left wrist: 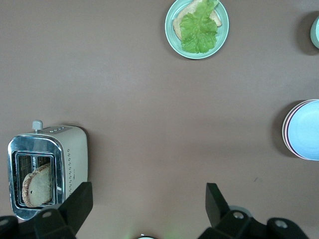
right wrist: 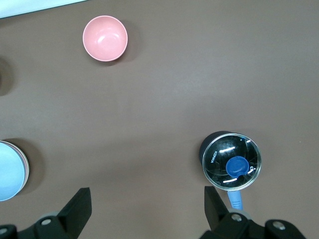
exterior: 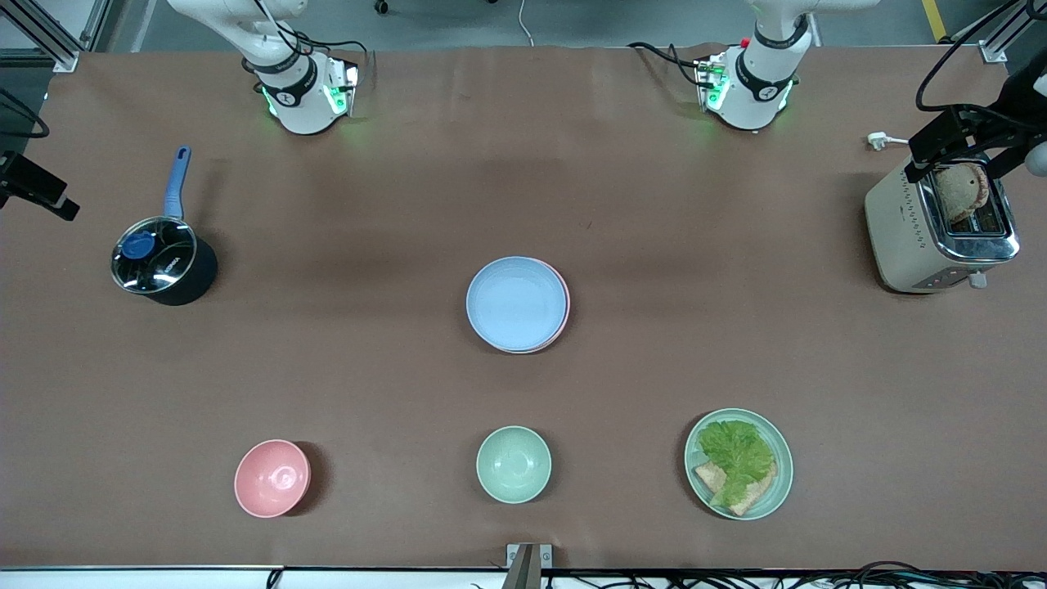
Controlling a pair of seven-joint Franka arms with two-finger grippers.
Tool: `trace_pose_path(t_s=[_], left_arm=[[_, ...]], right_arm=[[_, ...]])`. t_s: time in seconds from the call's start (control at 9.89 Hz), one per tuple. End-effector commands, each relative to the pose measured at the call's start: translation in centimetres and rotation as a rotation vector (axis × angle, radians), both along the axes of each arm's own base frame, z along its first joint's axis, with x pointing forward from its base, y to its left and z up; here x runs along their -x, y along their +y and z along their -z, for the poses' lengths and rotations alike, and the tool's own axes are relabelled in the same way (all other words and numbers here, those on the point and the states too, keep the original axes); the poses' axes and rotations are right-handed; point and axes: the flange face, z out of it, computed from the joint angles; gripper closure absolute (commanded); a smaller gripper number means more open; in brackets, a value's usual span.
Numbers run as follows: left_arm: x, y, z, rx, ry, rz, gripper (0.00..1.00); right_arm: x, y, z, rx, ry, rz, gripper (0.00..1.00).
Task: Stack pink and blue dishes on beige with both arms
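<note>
The light blue plate (exterior: pixel 517 301) lies on top of a stack at the table's middle. The pink plate's rim (exterior: pixel 565 309) peeks out under it toward the left arm's end. The beige plate is hidden; I cannot tell if it lies beneath them. The left wrist view shows the blue plate (left wrist: pixel 306 129) and pink rim (left wrist: pixel 285 130) at its edge, and the right wrist view shows that blue plate (right wrist: pixel 9 170) too. My left gripper (left wrist: pixel 149 191) hangs open and empty, high over bare table. My right gripper (right wrist: pixel 147 196) is likewise open and empty, high up. Both hands show in the front view.
A lidded pot with a blue handle (exterior: pixel 164 262) stands toward the right arm's end. A toaster with bread (exterior: pixel 941 229) stands toward the left arm's end. Nearer the front camera are a pink bowl (exterior: pixel 272 478), a mint-green bowl (exterior: pixel 514 464) and a mint plate with lettuce (exterior: pixel 739 464).
</note>
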Motion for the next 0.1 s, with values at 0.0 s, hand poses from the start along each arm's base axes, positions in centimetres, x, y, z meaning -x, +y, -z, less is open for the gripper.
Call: trace_pose_path(t_s=[0.0], left_arm=[[0.01, -0.22, 1.28, 0.008, 0.028, -0.009, 0.0]], right_arm=[[0.14, 0.07, -0.33, -0.014, 0.0, -0.011, 0.0]])
